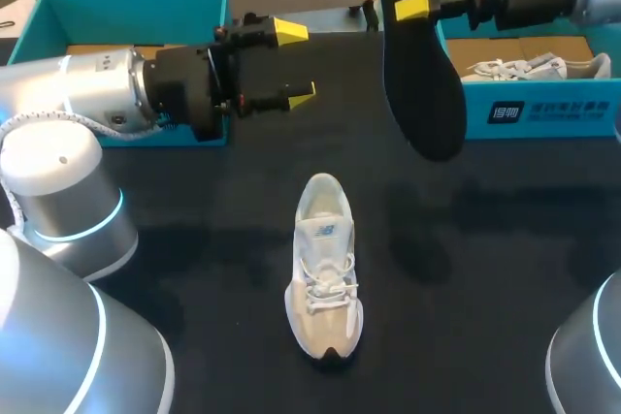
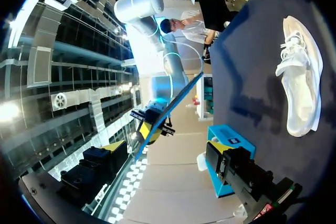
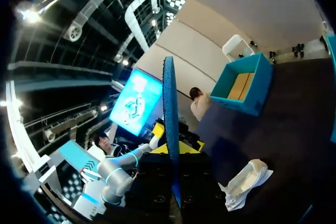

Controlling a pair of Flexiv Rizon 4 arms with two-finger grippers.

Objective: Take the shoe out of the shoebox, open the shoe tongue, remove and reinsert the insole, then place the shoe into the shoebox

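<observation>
While the pale shoe [image 1: 324,269] lies upright at the middle of the dark desk [image 1: 485,259], toe toward the robot, the black insole [image 1: 419,75] hangs above the desk, clamped at its upper end by the right fingers [image 1: 412,5], just beside the teal shoebox [image 1: 543,113] holding a second shoe [image 1: 534,68]. The left fingers [image 1: 289,30] stand spread and empty beside another teal box [image 1: 126,2].

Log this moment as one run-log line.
right gripper: shut on insole, held above table | left gripper: open, empty | shoe: upright on table
</observation>
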